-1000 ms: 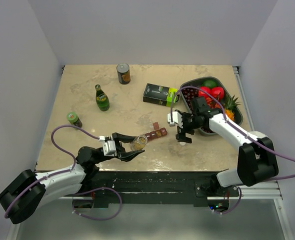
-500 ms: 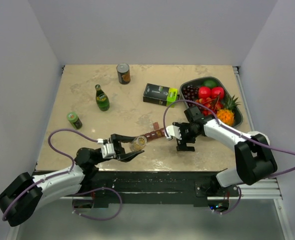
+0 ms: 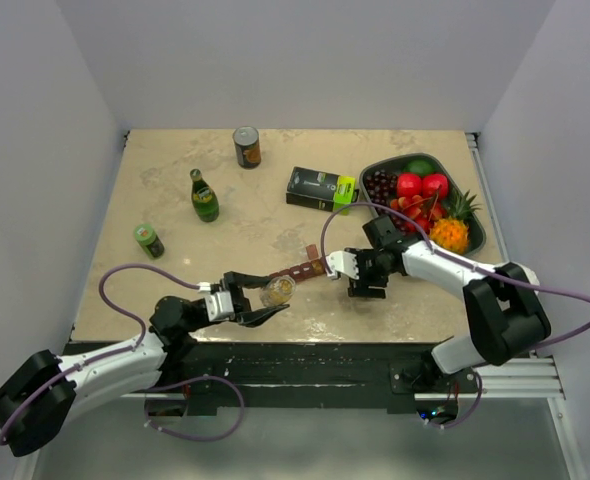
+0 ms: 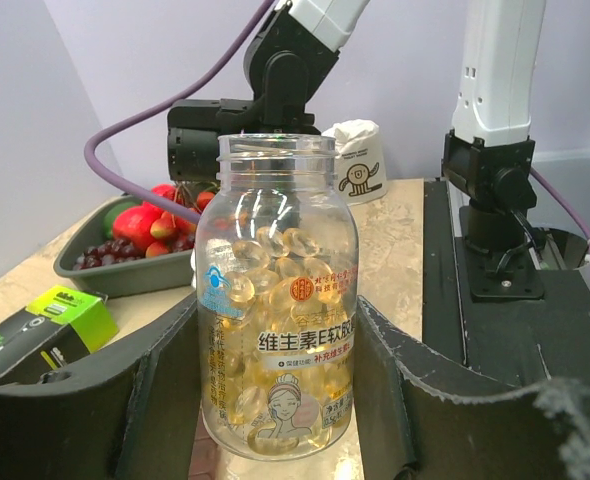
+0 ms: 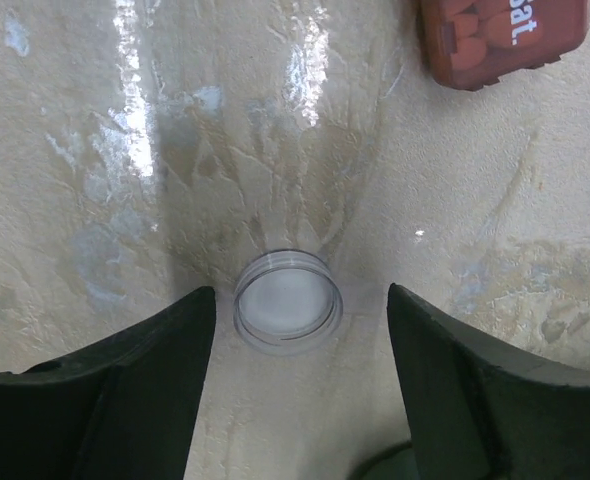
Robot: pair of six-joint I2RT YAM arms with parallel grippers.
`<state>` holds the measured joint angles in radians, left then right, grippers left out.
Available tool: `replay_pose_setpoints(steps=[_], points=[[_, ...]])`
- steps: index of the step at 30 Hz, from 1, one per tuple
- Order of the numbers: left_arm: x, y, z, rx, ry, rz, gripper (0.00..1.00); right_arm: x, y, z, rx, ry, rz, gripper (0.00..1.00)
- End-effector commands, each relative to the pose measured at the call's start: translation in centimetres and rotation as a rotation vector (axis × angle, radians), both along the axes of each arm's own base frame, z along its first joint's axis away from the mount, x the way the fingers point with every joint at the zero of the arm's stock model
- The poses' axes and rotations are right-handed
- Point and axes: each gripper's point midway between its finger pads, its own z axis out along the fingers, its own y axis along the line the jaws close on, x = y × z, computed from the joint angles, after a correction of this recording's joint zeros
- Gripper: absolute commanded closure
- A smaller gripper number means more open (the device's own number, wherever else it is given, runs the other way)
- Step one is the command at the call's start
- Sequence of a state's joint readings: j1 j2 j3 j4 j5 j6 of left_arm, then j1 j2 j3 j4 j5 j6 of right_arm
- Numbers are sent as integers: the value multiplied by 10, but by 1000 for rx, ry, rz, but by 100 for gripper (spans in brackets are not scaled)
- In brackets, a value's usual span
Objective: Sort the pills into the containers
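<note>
My left gripper (image 3: 265,298) is shut on a clear open pill bottle (image 3: 276,290) full of yellow capsules and holds it upright near the table's front edge. In the left wrist view the bottle (image 4: 278,300) fills the gap between the fingers (image 4: 165,400). The dark red container strip (image 3: 305,268) lies just behind the bottle, partly hidden by it. Its end shows in the right wrist view (image 5: 502,35). My right gripper (image 3: 367,287) is open, low over the table. The bottle's clear cap (image 5: 288,303) lies on the table between its fingers (image 5: 125,400), touching neither.
A black-and-green box (image 3: 320,189) and a grey fruit tray (image 3: 383,165) stand behind the right arm. A green bottle (image 3: 205,196), a can (image 3: 247,147) and a small green can (image 3: 149,239) stand at the back left.
My right gripper has moved down and toward the near edge, ending low over the cap. My left gripper has stayed still with the bottle.
</note>
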<state>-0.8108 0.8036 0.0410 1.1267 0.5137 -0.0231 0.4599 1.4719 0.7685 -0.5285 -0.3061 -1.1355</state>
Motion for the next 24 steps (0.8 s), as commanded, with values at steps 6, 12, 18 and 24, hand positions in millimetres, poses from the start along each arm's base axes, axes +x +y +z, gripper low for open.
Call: replay_pose_setpoints(steps=[6, 12, 18, 24], points=[[2, 3, 26, -55, -98, 36, 100, 35, 8, 4, 16, -40, -207, 46], [3, 3, 26, -49, -98, 40, 100, 58, 22, 14, 68, -31, -313, 50], [4, 3, 24, -43, -96, 51, 100, 58, 32, 57, 164, -34, -324, 19], [4, 2, 23, -37, -93, 48, 100, 33, 30, 69, 203, 9, -336, 33]])
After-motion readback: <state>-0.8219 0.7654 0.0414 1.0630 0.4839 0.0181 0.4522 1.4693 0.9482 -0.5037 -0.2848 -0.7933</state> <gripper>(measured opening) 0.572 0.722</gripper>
